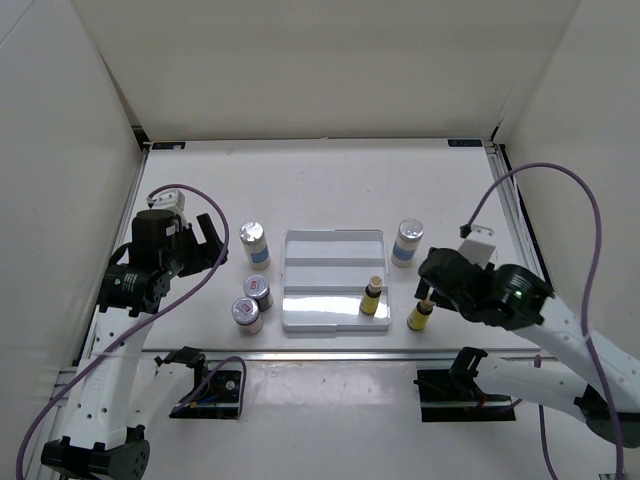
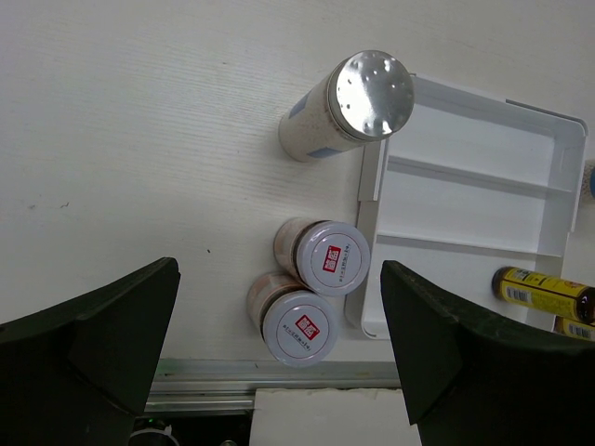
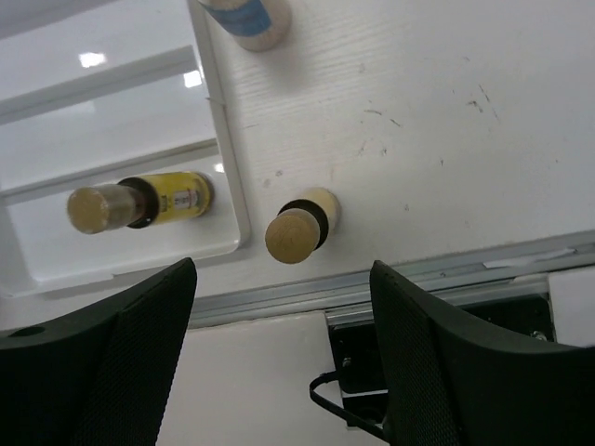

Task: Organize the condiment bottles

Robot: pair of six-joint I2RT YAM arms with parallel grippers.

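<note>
- Top external view: we see the tray [image 1: 334,262] in the middle of the table. One yellow bottle [image 1: 373,297] stands upright in its near right corner. The other five bottles stand outside it, so we judge the sorting barely begun.
- The loose yellow bottle [image 1: 419,316] stands just beside the tray's right edge, near the front rail. Our right gripper [image 1: 428,284] hovers over it, fingers spread wide with nothing between them. We read this as lining up to grasp it and set it next to its twin.
- The left blue jar [image 1: 255,244] and the right blue jar [image 1: 407,241] stand on either side of the tray, well apart from each other.
- The rear red jar [image 1: 258,292] and the front red jar [image 1: 246,314] stand close together, perhaps touching, just off the tray's near left corner. Our left gripper [image 1: 212,244] hangs to their left, spread and empty, probably waiting its turn.
- Writing: each red jar's lid carries a red square sticker with white characters that we cannot read. The blue labels show no legible text. The yellow labels carry fine dark print, too small to make out.
</note>
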